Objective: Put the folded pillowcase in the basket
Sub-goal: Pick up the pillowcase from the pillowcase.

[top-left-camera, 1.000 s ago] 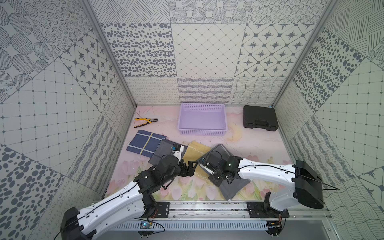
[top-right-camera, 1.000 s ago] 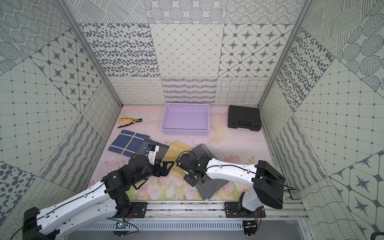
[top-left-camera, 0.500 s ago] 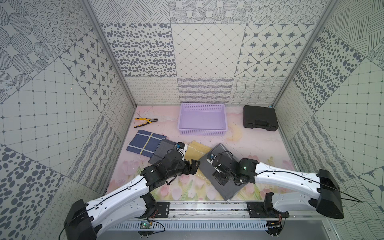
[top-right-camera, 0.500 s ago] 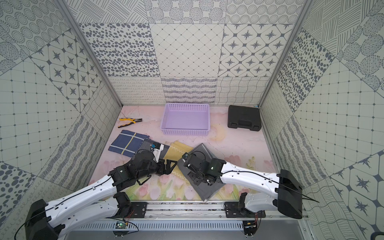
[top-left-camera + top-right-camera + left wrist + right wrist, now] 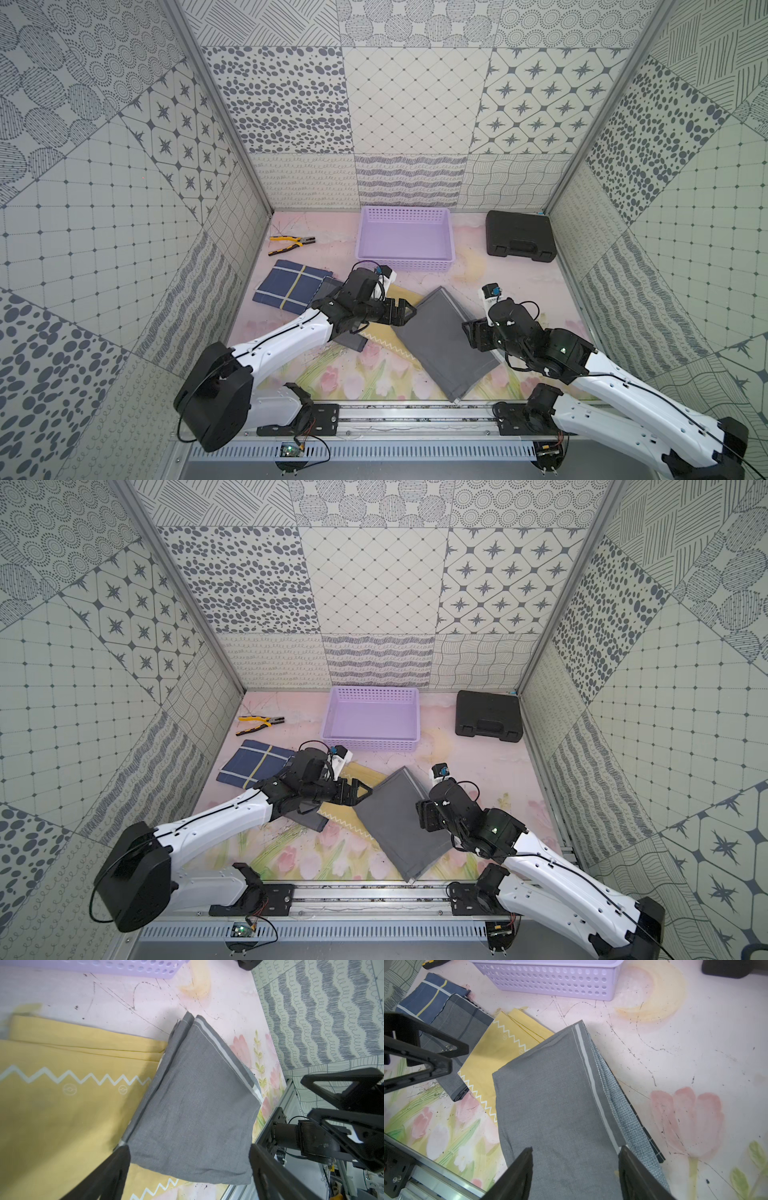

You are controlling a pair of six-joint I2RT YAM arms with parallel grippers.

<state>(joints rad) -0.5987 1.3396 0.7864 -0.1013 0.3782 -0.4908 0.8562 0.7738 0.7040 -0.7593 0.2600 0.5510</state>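
Grey pillowcase (image 5: 444,336) overlaps yellow cloth (image 5: 500,1049); basket (image 5: 405,265) beyond, black case (image 5: 519,241) aside.

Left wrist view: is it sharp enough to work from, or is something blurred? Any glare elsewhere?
Left wrist view: grey pillowcase sharp, yellow cloth smeared at one corner. Right wrist view: weave crisp, near fingers soft. Both top views: even light, no glare.

Your right gripper (image 5: 576,1148) now lets go of the grey pillowcase (image 5: 444,336), jaws parted, pulled back from the cloth's 9 o'clock edge to its 3 o'clock edge, your left gripper (image 5: 188,1147) edges toward 2 o'clock, above the cloth's left corner
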